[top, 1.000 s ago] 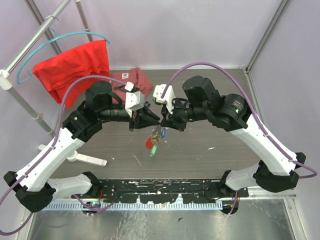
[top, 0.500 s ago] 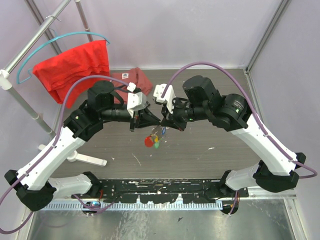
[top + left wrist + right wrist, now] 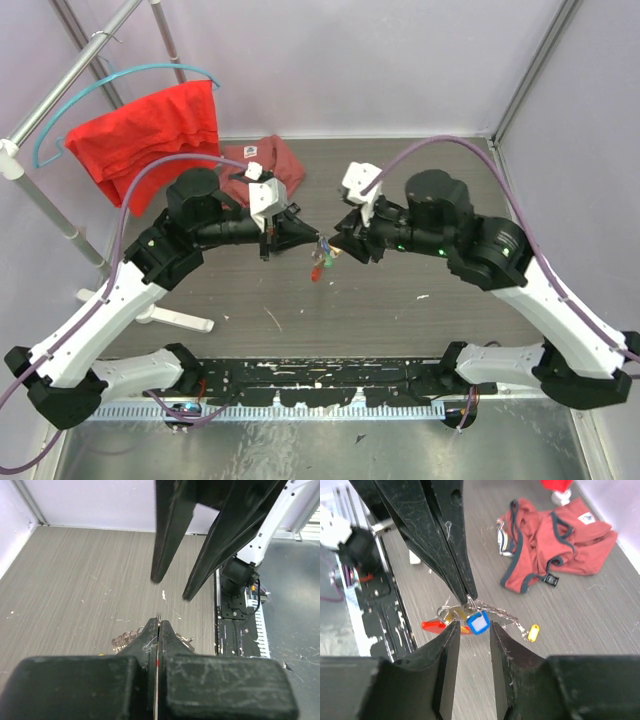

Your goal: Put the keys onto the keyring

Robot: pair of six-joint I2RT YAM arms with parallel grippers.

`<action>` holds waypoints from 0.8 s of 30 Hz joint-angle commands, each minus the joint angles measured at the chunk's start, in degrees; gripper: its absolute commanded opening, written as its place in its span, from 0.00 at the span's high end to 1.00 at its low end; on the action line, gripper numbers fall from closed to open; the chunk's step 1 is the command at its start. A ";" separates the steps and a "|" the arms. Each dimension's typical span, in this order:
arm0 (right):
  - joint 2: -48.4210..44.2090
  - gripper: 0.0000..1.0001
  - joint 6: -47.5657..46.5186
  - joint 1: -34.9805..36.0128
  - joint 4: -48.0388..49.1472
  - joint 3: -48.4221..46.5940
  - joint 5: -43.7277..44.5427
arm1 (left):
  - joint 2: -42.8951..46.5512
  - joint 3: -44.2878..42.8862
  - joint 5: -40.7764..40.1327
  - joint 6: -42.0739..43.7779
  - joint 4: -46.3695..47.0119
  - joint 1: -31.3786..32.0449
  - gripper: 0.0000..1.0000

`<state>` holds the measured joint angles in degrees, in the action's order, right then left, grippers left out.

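Above the centre of the worktop [image 3: 400,305], between both arms: left claw [image 3: 305,240], jaws pressed shut on the keyring [image 3: 434,625], with the keys [image 3: 478,623] dangling beneath; right claw [image 3: 338,245], at its 3 o'clock, jaws parted, gripping nothing.

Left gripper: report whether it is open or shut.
Shut. In the left wrist view the left gripper has its fingers pressed together on the keyring's thin metal, with no gap; the keys dangle below.
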<state>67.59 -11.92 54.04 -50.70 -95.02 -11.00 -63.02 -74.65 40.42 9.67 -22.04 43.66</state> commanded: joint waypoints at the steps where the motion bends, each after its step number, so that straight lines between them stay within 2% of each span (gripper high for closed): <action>1: -6.31 0.64 10.19 -1.81 18.12 6.37 3.99 | 3.00 3.49 -4.79 -7.08 11.20 -0.07 1.00; 9: -12.11 0.63 30.81 -17.51 41.22 21.09 -12.07 | 5.94 10.81 -5.72 -17.51 26.37 -1.04 1.00; 11: -12.89 0.63 31.74 -19.17 43.94 23.30 -15.67 | 6.87 12.57 -6.56 -19.81 30.39 -1.12 1.00; 19: -15.81 0.61 29.34 -19.24 46.19 26.90 -15.59 | 9.37 21.07 -14.39 -30.11 45.94 -1.32 1.00; 24: -18.45 0.53 26.78 -19.24 44.01 28.43 -9.23 | 8.83 22.00 -17.67 -31.56 44.87 -1.30 1.00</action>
<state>51.68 16.86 34.79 -9.52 -67.24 -24.49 -54.61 -53.10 27.11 -18.79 17.61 42.61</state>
